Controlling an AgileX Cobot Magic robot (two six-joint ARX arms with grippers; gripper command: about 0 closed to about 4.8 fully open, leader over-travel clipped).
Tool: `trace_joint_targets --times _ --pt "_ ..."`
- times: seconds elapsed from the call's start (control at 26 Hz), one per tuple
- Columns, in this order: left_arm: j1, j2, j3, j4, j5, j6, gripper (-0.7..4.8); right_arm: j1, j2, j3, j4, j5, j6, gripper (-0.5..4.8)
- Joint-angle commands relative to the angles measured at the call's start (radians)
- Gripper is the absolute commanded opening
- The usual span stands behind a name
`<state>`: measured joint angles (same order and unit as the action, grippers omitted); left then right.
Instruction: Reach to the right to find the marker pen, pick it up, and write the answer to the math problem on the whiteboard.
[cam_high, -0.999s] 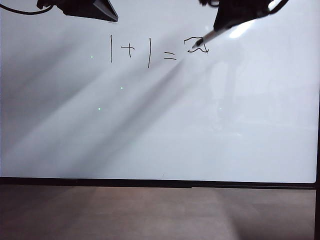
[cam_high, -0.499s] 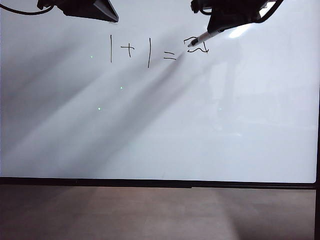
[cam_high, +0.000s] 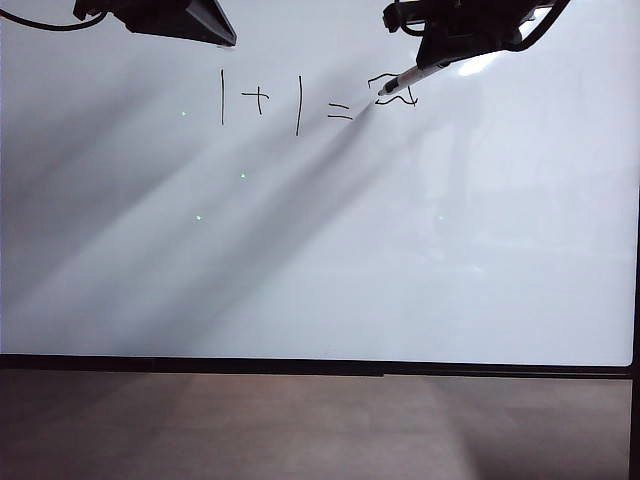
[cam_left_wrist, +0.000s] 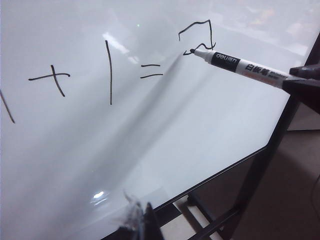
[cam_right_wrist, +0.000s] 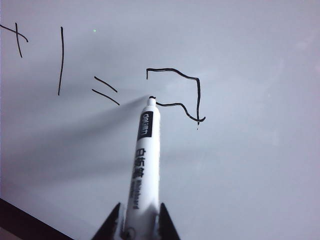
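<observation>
The whiteboard (cam_high: 320, 260) fills the exterior view. Near its top stands the math problem (cam_high: 285, 100), also in the left wrist view (cam_left_wrist: 110, 72) and the right wrist view (cam_right_wrist: 60, 60). My right gripper (cam_right_wrist: 140, 205) is shut on the marker pen (cam_right_wrist: 145, 165), a white barrel with black print. The pen's dark tip hovers just off the board near the left end of the lower stroke of a hand-drawn figure (cam_right_wrist: 180, 95) just right of the equals bars. In the exterior view that gripper (cam_high: 450, 45) hangs at the top right with the pen (cam_high: 410, 76) slanting down-left. My left gripper (cam_high: 190, 20) stays at the top left, shut and empty (cam_left_wrist: 142, 222).
The board's black frame (cam_high: 320, 365) runs along its lower edge, with brown floor (cam_high: 320, 425) below. Dark stand legs (cam_left_wrist: 250, 190) show under the board in the left wrist view. A black cable (cam_high: 40, 22) hangs at the top left.
My right gripper has shifted a little to the left and the pen lies flatter; its tip stays by the left end of the drawn figure. The left arm has not moved.
</observation>
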<state>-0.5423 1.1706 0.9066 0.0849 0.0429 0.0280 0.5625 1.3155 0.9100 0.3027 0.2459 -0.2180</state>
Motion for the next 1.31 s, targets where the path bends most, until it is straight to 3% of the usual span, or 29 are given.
trace_joint_targets --times 0.04,1.0,1.31 --pt "0.001 -0.005 0.001 0.006 0.006 -0.001 -0.05 0.000 -0.004 0.004 0.024 -0.005 0.000 -0.07" --pt "0.001 -0.005 0.001 -0.002 0.006 0.002 -0.06 -0.032 0.036 0.004 0.068 -0.023 0.001 -0.07" --pt "0.001 -0.005 0.001 -0.002 0.006 0.002 -0.05 -0.032 0.052 0.004 0.003 -0.020 0.013 -0.07"
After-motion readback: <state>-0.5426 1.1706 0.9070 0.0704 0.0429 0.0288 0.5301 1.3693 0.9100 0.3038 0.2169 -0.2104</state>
